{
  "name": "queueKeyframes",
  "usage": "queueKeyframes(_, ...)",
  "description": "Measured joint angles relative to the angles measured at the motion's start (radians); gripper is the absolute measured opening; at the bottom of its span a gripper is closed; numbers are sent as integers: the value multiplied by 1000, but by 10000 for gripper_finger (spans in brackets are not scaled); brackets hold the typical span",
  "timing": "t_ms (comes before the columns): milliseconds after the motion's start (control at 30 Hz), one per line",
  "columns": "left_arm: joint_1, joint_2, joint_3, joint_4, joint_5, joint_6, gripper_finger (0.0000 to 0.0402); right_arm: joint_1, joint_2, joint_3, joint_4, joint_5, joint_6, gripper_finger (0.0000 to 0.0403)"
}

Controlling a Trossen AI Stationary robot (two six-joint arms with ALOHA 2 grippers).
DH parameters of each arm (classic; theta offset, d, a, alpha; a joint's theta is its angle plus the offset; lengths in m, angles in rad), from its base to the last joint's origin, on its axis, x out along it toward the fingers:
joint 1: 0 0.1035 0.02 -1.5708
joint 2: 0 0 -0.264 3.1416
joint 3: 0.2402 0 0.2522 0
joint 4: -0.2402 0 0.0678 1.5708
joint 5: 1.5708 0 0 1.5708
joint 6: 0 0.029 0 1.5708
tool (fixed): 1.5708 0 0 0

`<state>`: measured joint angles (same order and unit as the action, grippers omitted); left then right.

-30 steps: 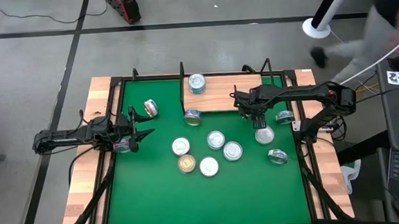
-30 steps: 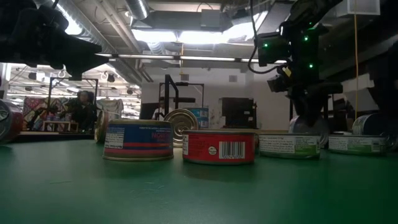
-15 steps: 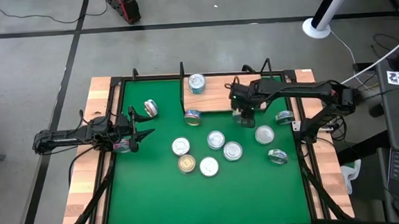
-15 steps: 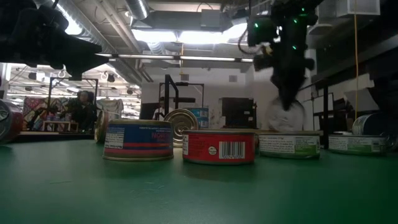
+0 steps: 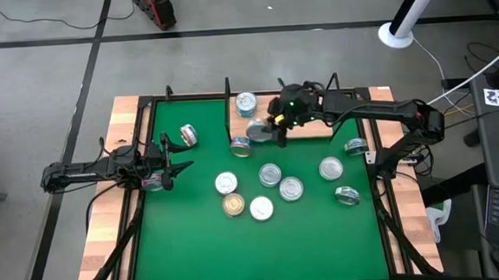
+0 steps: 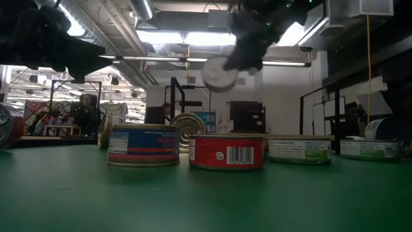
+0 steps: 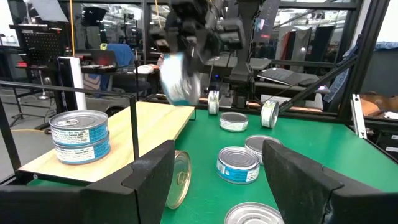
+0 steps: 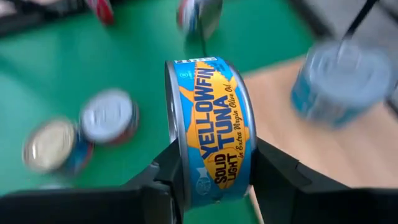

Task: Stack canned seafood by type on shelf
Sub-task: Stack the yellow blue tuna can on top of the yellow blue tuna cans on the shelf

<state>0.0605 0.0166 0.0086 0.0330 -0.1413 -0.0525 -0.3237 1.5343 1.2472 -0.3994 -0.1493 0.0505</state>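
At the left edge of the green mat (image 5: 264, 243), the left arm is held well above the table, stretched out flat, its left gripper (image 5: 174, 158) spread wide with nothing between its fingers. A tin on its edge (image 5: 188, 135) stands just ahead of it, toward the far rail. Past its fingertips, toward the middle of the mat, a cluster of flat tins (image 5: 261, 191) lies lid-up.

Further right, the right arm reaches in from the right side, bent at the elbow and extended across the far part of the table. Its right gripper (image 5: 276, 125) hangs above the near edge of the shelf (image 5: 309, 126), clamped on a blue-and-yellow tuna tin (image 8: 208, 140) held on its edge, lid facing sideways. Beyond that gripper, on the shelf's left end, sits a short stack of teal tins (image 5: 246, 104); how many is hard to make out from above. Another tin (image 5: 241, 146) leans just below the held one, on the mat. The right wrist view is blurred, so the surrounding tins there are hard to read.
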Motion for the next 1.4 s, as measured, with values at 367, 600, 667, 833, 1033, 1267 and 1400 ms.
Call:
queueKeyframes(367,0,0,0,0,0,0,239,-148,119,0,336,-54,178,133)
queueKeyframes(600,0,0,0,0,0,0,239,-264,217,0,420,-181,364,133)
queueKeyframes(667,0,0,0,0,0,0,239,-286,249,0,459,-218,429,133)
queueKeyframes(833,0,0,0,0,0,0,239,-322,312,0,528,-319,548,133)
queueKeyframes(1033,0,0,0,0,0,0,239,-326,355,0,572,-332,603,133)
queueKeyframes(1267,0,0,0,0,0,0,239,-325,363,1,589,-303,604,134)
queueKeyframes(1400,0,0,0,0,0,0,239,-325,363,1,589,-298,604,147)
